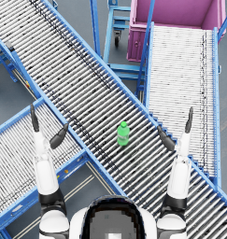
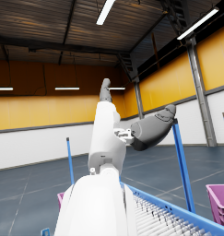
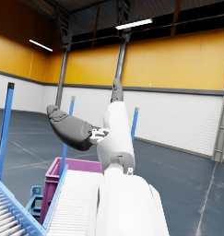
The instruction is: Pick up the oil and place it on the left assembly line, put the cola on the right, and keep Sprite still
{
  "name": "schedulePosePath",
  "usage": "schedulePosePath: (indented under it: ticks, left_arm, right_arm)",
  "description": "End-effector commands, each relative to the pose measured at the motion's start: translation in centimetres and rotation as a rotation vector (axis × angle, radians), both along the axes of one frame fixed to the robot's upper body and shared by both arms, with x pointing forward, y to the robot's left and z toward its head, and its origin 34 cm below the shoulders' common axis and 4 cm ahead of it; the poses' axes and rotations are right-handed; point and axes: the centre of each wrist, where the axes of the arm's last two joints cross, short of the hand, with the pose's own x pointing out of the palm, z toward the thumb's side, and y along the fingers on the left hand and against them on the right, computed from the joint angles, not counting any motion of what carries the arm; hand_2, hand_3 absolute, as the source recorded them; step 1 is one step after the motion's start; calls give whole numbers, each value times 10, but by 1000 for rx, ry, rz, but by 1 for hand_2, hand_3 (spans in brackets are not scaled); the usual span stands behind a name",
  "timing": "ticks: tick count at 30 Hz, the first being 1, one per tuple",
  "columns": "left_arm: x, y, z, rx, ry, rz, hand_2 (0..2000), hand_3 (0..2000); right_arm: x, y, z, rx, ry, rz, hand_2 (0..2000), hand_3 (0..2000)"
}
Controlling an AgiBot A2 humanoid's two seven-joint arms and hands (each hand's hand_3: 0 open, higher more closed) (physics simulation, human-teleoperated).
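A green Sprite bottle (image 1: 123, 133) stands upright on the long diagonal roller conveyor (image 1: 77, 84) in the head view, between my two arms. My left hand (image 1: 46, 130) is raised to its left, over the left line's edge, fingers apart and holding nothing. My right hand (image 1: 179, 131) is raised to the bottle's right, also open and empty. The left wrist view shows my left hand (image 2: 132, 122) pointing up with the thumb spread. My right hand (image 3: 92, 122) looks the same in the right wrist view. No oil or cola shows in any view.
A left roller line (image 1: 17, 154) lies at the lower left and a right roller line (image 1: 180, 84) at the upper right, both with blue rails. A purple bin (image 1: 175, 18) stands at the right line's far end, seen too in the right wrist view as a purple bin (image 3: 58, 177).
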Motion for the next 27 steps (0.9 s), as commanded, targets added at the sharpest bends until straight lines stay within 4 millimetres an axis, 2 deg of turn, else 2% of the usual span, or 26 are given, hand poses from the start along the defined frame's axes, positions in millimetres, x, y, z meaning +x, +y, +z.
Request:
schedulePosePath:
  ticks: [1,2,3,4,5,6,8,13,27]
  left_arm:
    - [0,2,5,1,-17,6,0,0]
    - [0,0,0,-1,-1,1,0,0]
    - [-1,1,6,3,-23,3,0,0]
    - [0,0,1,-1,-3,1,0,0]
    - [0,0,1,0,-5,1,0,0]
    - [-1,0,1,0,-6,1,0,0]
    - [-1,0,2,0,-7,1,0,0]
    - [0,-2,-2,-9,10,-19,0,0]
    - [2,-33,-46,-155,252,-303,0,0]
  right_arm:
    - [0,0,0,0,0,0,0,0]
    - [0,-1,5,-2,-19,-4,0,0]
    - [0,0,0,1,-2,0,0,0]
    - [0,0,1,1,-3,-1,0,0]
    - [1,0,6,-4,-21,0,0,0]
    - [0,0,1,1,-4,-1,0,0]
    - [0,1,8,-6,-30,3,0,0]
    - [0,3,1,7,1,25,0,0]
    - [2,35,-21,113,175,384,0,0]
